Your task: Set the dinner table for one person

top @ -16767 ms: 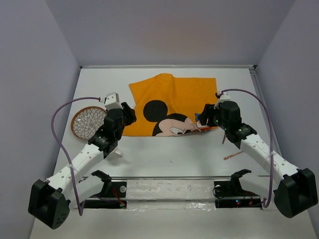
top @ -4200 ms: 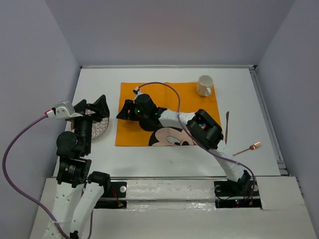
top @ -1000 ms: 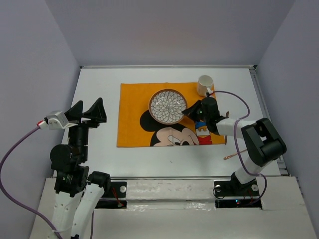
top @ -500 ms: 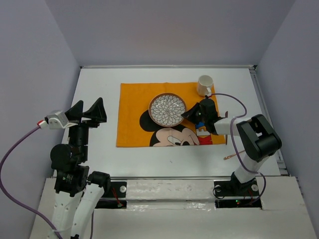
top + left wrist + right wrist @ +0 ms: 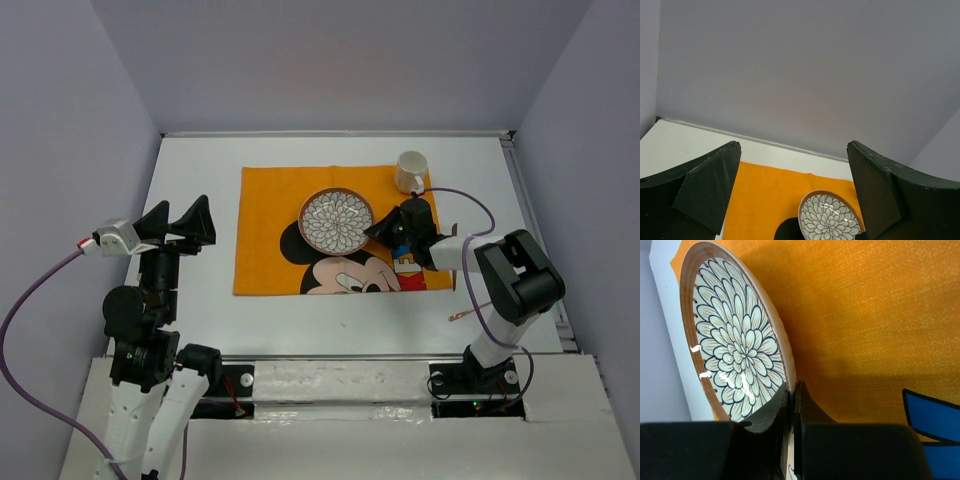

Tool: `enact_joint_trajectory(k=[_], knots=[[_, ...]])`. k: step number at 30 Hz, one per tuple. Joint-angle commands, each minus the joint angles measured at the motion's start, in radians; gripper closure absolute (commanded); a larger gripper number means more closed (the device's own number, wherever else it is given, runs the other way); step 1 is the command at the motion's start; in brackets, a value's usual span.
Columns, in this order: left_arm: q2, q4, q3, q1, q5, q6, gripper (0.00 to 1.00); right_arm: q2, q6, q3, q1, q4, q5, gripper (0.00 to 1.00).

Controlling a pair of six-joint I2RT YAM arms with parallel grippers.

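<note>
The dinner table (image 5: 300, 310) is the white matte surface filling the floor of the enclosure, running from the arm bases to the back wall. An orange placemat (image 5: 270, 200) lies on its middle, closer to the far edge. A patterned plate (image 5: 338, 218) with a brown rim sits on the upper centre of the placemat. A white mug (image 5: 410, 170) stands at the placemat's far right corner. A copper-coloured spoon (image 5: 465, 315) lies on the bare table, just off the placemat's near right corner.

The right gripper (image 5: 378, 228) reaches in low from the right. Its fingers are pressed together on the right-hand rim of the plate, as the right wrist view confirms. From that view the plate appears slightly tilted, though this cannot be stated with certainty.

The left gripper (image 5: 180, 215) is raised above the left side of the table, clear of the placemat. Its fingers stand wide apart and hold nothing.
</note>
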Motion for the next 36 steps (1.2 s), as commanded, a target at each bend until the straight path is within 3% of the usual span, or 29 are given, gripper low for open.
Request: enact_joint_trajectory(k=[1,3,10,14,22,24,26,27,30,36], knots=[[0.007,0.04,-0.008,-0.004,0.018,-0.006,0.01,-0.035,0.057,0.052,-0.005,0.147,-0.011,1.0],[0.005,0.04,-0.006,-0.006,0.019,-0.006,0.01,-0.032,0.054,0.055,-0.005,0.13,-0.005,1.0],[0.002,0.039,-0.006,-0.006,0.019,-0.007,0.01,-0.029,0.008,0.089,-0.005,0.049,-0.002,0.51],[0.002,0.04,-0.006,-0.006,0.022,-0.009,0.01,-0.081,-0.032,0.095,-0.005,0.0,0.009,0.43],[-0.01,0.04,-0.005,-0.006,0.024,-0.007,0.01,-0.338,-0.243,0.023,-0.042,-0.209,0.127,0.46],[-0.019,0.042,-0.005,-0.007,0.029,-0.009,0.01,-0.401,-0.274,-0.024,-0.139,-0.311,0.13,0.5],[-0.026,0.043,-0.005,-0.01,0.041,-0.015,0.01,-0.508,-0.299,-0.127,-0.26,-0.353,0.027,0.58],[-0.033,0.043,-0.003,-0.013,0.048,-0.016,0.01,-0.545,-0.314,-0.161,-0.373,-0.38,0.011,0.6],[-0.044,0.045,-0.002,-0.029,0.053,-0.018,0.01,-0.633,-0.411,-0.199,-0.532,-0.528,0.018,0.62],[-0.05,0.04,0.001,-0.073,0.039,-0.009,0.01,-0.613,-0.454,-0.135,-0.553,-0.667,0.18,0.6]])
